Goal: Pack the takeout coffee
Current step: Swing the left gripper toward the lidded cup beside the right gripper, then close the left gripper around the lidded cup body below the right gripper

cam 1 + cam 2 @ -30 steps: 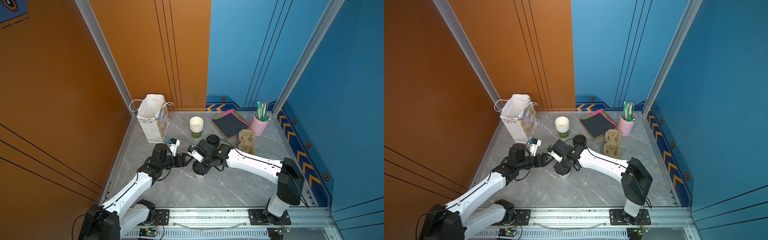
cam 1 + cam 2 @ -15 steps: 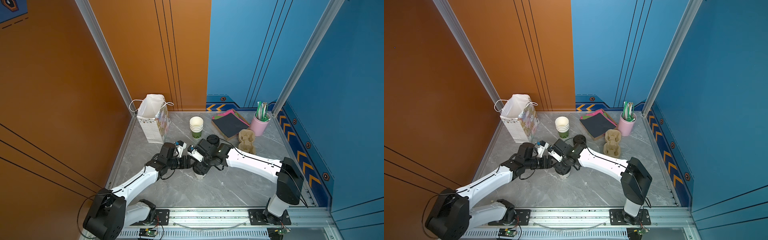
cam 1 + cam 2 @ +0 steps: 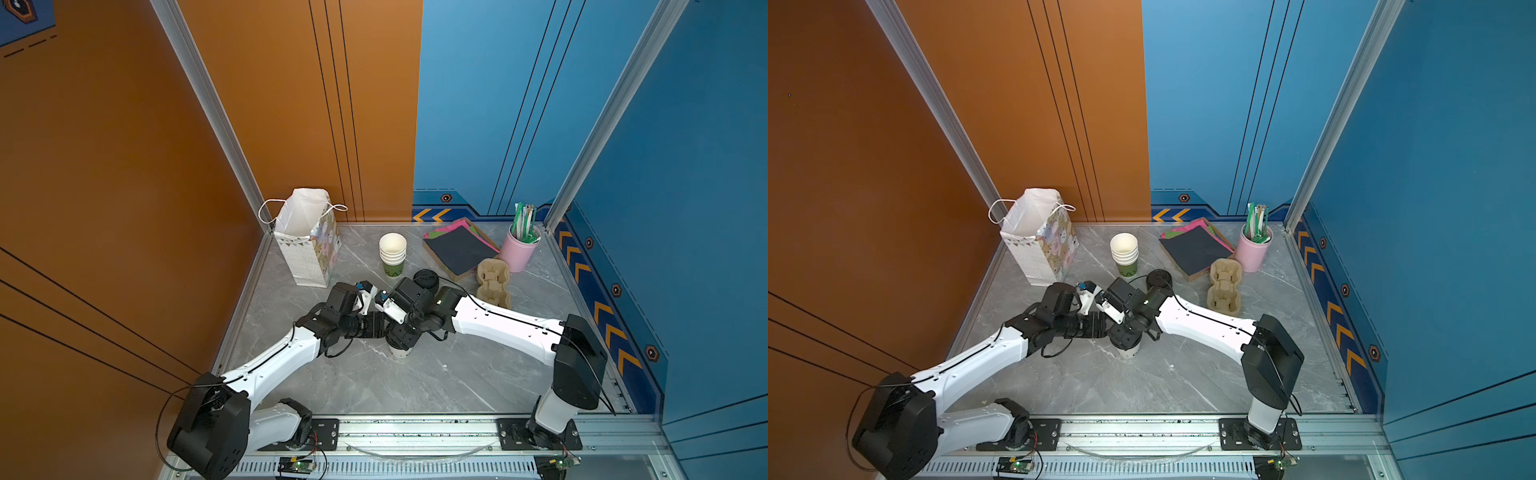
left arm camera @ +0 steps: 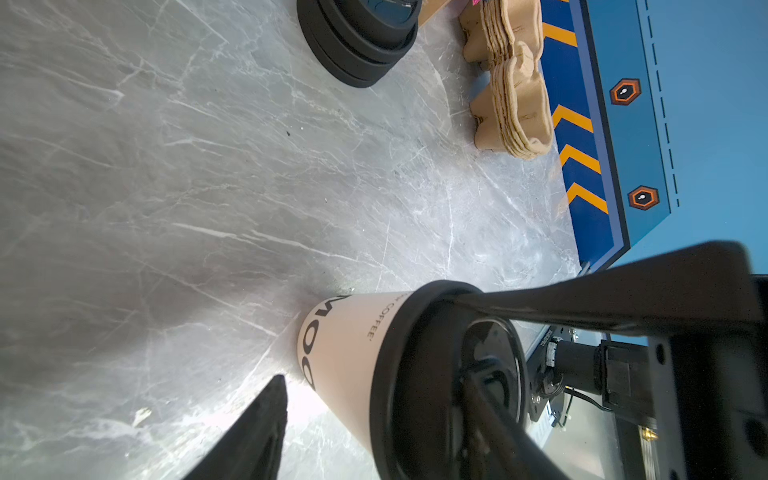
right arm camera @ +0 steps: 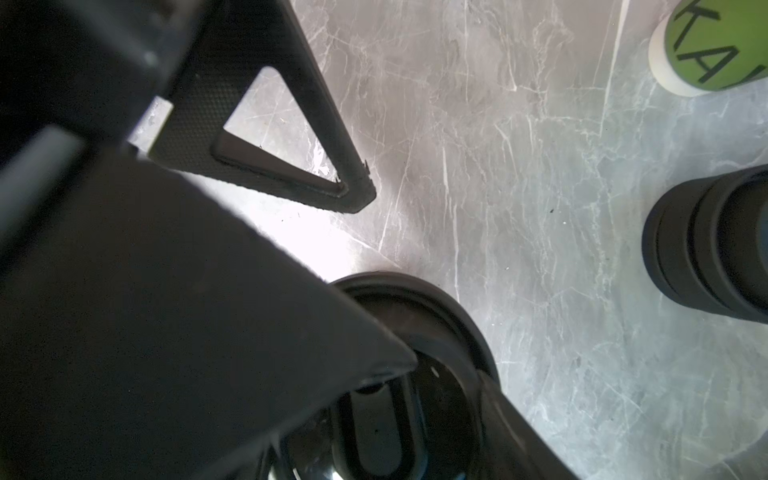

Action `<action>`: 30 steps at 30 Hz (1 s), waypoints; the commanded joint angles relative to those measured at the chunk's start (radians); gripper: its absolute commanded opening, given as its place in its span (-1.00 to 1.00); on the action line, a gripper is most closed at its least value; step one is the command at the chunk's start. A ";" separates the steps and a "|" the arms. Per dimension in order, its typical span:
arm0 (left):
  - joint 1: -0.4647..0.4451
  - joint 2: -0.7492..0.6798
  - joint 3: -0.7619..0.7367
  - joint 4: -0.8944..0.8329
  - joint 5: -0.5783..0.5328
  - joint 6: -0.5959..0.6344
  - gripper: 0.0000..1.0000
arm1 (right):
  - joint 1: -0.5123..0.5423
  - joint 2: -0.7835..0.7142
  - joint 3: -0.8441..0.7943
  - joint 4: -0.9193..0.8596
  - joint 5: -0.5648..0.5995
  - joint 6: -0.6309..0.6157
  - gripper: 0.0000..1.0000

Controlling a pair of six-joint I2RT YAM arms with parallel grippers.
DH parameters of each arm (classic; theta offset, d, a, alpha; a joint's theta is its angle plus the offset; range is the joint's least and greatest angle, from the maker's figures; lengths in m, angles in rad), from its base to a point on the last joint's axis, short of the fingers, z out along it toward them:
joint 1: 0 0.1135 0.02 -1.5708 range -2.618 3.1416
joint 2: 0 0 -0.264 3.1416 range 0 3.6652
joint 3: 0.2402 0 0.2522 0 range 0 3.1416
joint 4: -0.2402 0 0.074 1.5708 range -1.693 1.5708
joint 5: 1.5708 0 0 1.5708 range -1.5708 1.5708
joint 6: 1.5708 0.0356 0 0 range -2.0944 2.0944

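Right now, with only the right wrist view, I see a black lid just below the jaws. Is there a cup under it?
Observer: Yes. The left wrist view shows a white cup under that lid, standing upright on the table.
Reviewer: Does the left arm have hold of it?
Observer: It doesn't look like it. In the left wrist view the left gripper has its jaws on either side of the cup, and a gap shows between one jaw and the cup wall.
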 commanded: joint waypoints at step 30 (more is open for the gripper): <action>-0.043 -0.027 0.018 -0.166 -0.159 0.028 0.26 | -0.013 -0.023 -0.081 -0.011 0.027 0.066 0.46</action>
